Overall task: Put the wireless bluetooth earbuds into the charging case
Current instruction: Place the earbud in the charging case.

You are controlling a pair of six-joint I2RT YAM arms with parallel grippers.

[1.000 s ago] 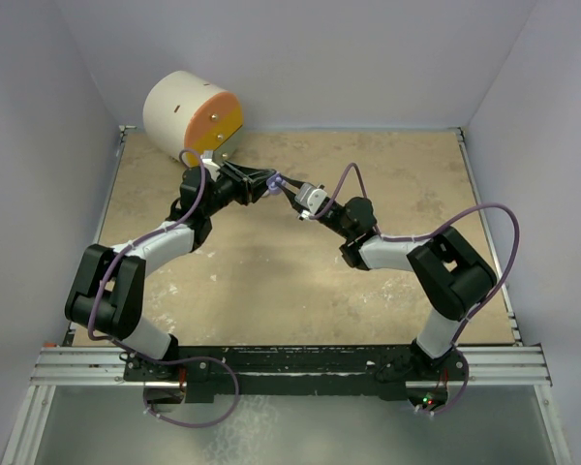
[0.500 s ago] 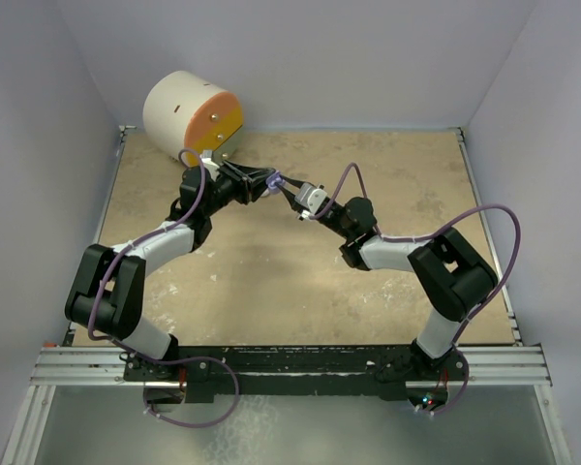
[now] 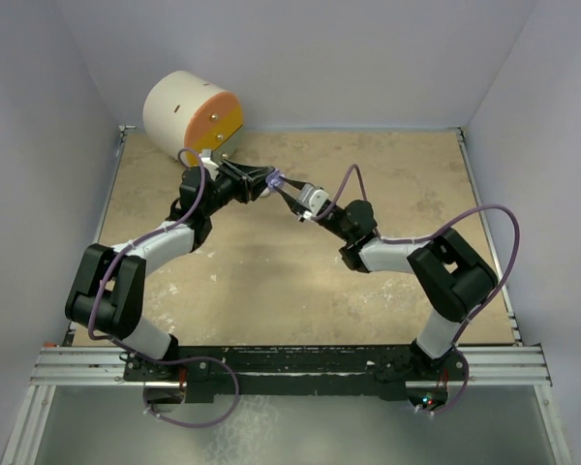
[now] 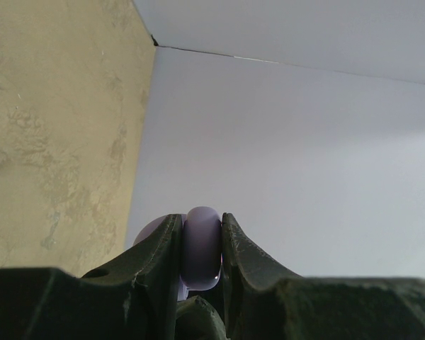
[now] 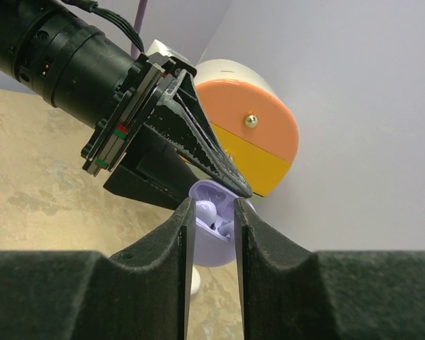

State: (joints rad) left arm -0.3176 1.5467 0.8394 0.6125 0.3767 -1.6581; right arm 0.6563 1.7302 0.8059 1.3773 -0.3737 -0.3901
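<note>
A lilac charging case (image 5: 212, 244) is held off the surface (image 3: 271, 281), in the upper middle of the overhead view, where the two arms meet tip to tip. The left tool (image 4: 200, 218) is clenched on the case. In its own wrist view the rounded lilac body is seen pinched between the two dark fingers at the bottom centre of the frame. The case is presented with its lid open. In the right wrist view a pale rounded earbud (image 5: 207, 210) is seen seated inside it, at the centre of the frame; its exact colour is not resolved. The right tool (image 3: 289, 190) is positioned directly in front of the open case with its jaws parted by a narrow gap. Nothing is seen clamped between them, and the case is viewed through that gap. Whether the right fingertips touch the case rim cannot be told. A cream cylinder (image 3: 189, 116) with an orange and yellow end face is noted at the upper left of the overhead view, against the back wall and just behind the left tool.
</note>
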